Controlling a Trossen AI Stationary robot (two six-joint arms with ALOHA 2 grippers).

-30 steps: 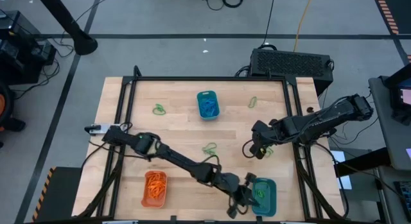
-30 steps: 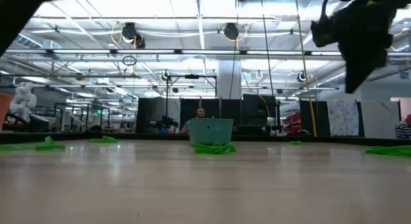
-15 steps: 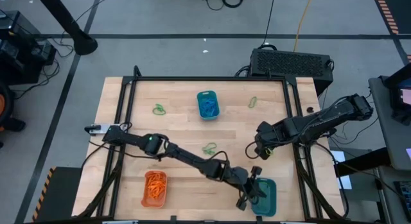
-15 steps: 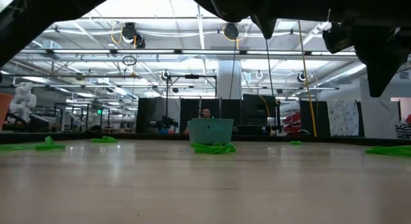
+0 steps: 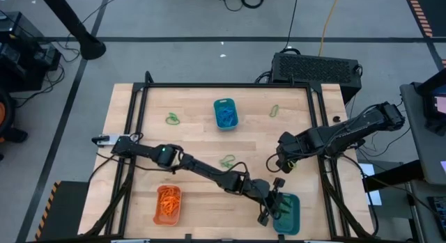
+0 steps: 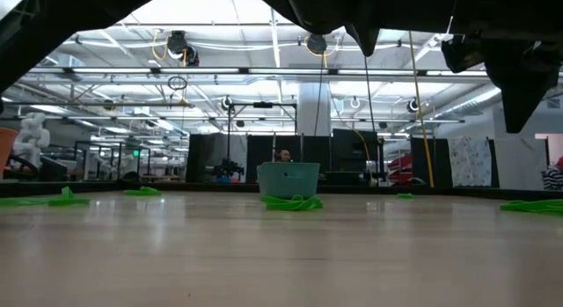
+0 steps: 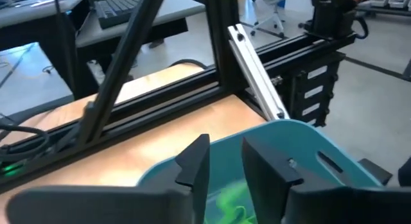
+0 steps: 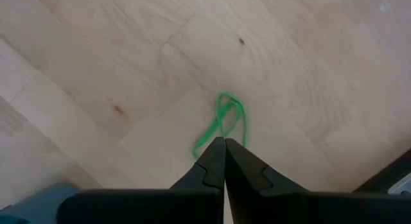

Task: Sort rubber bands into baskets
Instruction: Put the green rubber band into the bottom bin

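Your left tool (image 7: 225, 163) hung just above the teal basket (image 5: 288, 214) at the desk's (image 5: 195, 138) near right corner, fingers narrowly parted and empty, green rubber bands (image 7: 234, 205) lying in the basket directly beneath it. Your right tool (image 8: 224, 161) stood pinched shut over bare wood, a green rubber band (image 8: 221, 124) lying just ahead of its tips.
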